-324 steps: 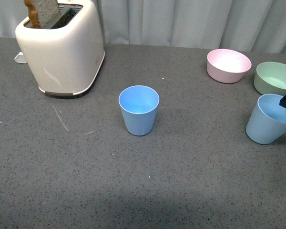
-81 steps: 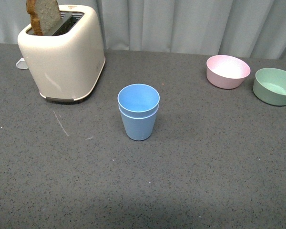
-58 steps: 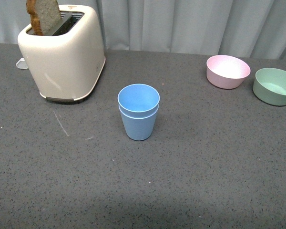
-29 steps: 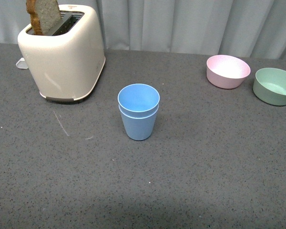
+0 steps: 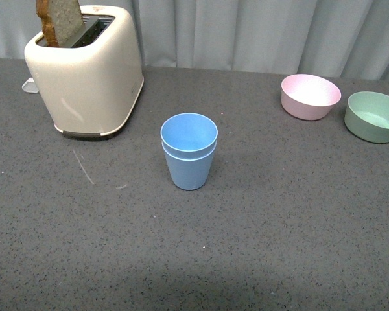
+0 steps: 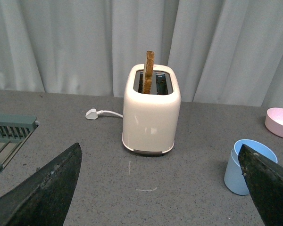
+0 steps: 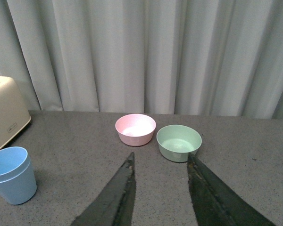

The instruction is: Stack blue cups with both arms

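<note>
The two blue cups (image 5: pixel 188 152) stand nested, one inside the other, upright in the middle of the grey table. The stack also shows in the left wrist view as the blue cups (image 6: pixel 243 169) and in the right wrist view as the blue cups (image 7: pixel 12 175). Neither arm appears in the front view. My left gripper (image 6: pixel 160 162) is open, held back from the table, its dark finger (image 6: pixel 42 193) far from the other. My right gripper (image 7: pixel 161 157) is open with nothing between its fingers, away from the cups.
A cream toaster (image 5: pixel 84 68) with a bread slice (image 5: pixel 57 19) stands at the back left, its plug (image 6: pixel 92 113) behind it. A pink bowl (image 5: pixel 310 96) and a green bowl (image 5: pixel 373 115) sit at the back right. A grey rack (image 6: pixel 7 136) lies beside the toaster's far side.
Several seconds ago the cups stood apart, one at the right edge under a gripper. Over the last second and a half the stacked cups have stayed still.
</note>
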Available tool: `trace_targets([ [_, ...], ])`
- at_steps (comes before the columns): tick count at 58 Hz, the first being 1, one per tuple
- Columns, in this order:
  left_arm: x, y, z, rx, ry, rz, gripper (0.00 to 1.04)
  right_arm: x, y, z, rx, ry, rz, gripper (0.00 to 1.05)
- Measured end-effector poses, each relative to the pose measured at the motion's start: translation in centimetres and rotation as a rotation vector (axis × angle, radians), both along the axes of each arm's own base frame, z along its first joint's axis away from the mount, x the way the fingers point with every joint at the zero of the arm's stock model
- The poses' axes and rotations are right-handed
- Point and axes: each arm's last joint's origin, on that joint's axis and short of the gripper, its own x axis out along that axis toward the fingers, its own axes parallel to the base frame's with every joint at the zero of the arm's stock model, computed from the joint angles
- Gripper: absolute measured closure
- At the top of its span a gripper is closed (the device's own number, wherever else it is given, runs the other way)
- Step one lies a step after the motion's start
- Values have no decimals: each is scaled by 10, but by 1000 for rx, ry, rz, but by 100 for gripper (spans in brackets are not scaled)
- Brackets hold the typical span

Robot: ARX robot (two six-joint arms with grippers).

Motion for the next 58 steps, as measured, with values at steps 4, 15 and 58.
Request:
trace_targets([
  [4, 0, 0, 0, 0, 0, 0, 7, 0, 0, 0, 0, 0, 0, 48],
  [15, 0, 0, 0, 0, 0, 0, 7, 0, 0, 0, 0, 0, 0, 11],
  [58, 0, 0, 0, 0, 0, 0, 7, 0, 0, 0, 1, 0, 0, 10],
])
